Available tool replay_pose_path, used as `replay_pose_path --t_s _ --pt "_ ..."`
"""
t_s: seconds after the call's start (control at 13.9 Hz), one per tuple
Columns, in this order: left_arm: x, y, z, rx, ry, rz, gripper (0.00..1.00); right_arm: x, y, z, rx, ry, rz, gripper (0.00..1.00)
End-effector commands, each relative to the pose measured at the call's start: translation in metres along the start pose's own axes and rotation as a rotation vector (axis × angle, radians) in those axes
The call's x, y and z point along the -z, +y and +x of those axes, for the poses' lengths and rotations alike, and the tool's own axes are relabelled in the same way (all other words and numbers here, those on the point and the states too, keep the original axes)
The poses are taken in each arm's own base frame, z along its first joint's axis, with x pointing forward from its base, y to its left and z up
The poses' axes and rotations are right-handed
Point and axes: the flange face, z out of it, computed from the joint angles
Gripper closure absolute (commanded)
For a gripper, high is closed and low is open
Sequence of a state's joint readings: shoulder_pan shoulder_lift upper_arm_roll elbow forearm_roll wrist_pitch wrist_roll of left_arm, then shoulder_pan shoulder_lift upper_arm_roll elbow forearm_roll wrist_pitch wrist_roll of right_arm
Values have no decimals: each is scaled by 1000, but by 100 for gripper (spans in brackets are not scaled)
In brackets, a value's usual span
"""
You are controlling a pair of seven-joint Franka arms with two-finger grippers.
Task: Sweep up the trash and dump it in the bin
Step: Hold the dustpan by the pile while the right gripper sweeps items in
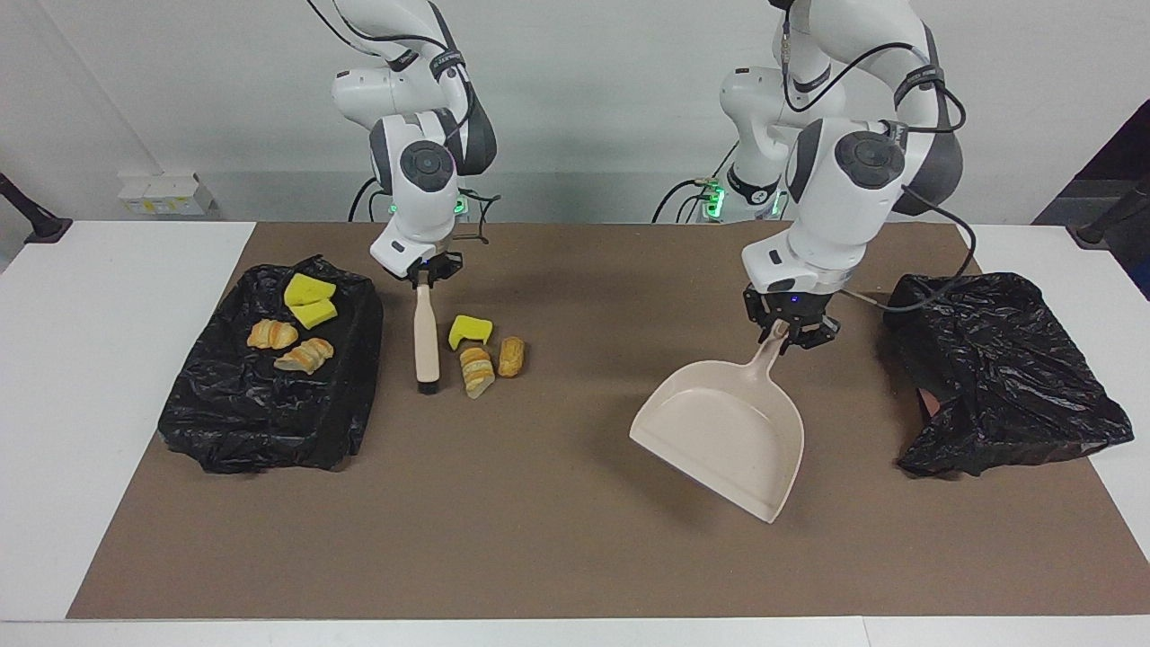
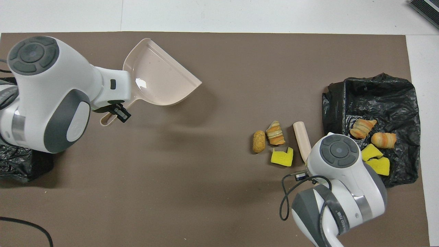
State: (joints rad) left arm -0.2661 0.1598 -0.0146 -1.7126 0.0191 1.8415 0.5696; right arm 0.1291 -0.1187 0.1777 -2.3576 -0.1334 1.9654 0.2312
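In the facing view, the right gripper (image 1: 428,272) has its jaws pinching the top of the beige brush (image 1: 426,346), which slants down with its black bristles on the brown mat (image 1: 539,539) that covers the counter. Just beside the brush lie three loose pieces of trash: a yellow sponge chunk (image 1: 469,330), a striped bread bit (image 1: 476,370) and a brown bread bit (image 1: 511,356). Toward the right arm's end sits a black bag-lined bin (image 1: 269,422) with two more sponge chunks (image 1: 310,301) and two bread bits (image 1: 289,345) lying on it. The left gripper (image 1: 791,329) has its jaws pinching the handle of the beige dustpan (image 1: 728,431), which hangs tilted above the mat, apart from the trash. A second black bag (image 1: 997,377) lies toward the left arm's end.

In the overhead view, the dustpan (image 2: 157,82) is empty, its mouth turned toward the right arm's end. The brush handle (image 2: 301,139) is between the loose trash (image 2: 271,142) and the bin (image 2: 377,99).
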Motion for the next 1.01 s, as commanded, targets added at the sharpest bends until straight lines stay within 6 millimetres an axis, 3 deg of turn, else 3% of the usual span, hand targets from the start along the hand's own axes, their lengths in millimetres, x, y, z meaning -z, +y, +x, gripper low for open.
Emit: replay_pose_path --t_s 0.0,0.22,0.43,0.5,0.93 --pt "-1 3 -14 -216 -56 -26 100 -11 -22 1 -57 -12 83 100" --pt "-23 14 -26 -412 -122 -37 100 -14 -36 2 -48 -13 105 100" --pt "-65 54 -17 -518 -173 -30 100 -13 -57 1 -54 -6 159 100" --pt "-67 80 -15 -566 -152 -2 100 -15 -62 1 -59 -12 160 100" --pt "-87 160 -1 -691 -204 60 100 -23 -139 -6 -63 6 221 100"
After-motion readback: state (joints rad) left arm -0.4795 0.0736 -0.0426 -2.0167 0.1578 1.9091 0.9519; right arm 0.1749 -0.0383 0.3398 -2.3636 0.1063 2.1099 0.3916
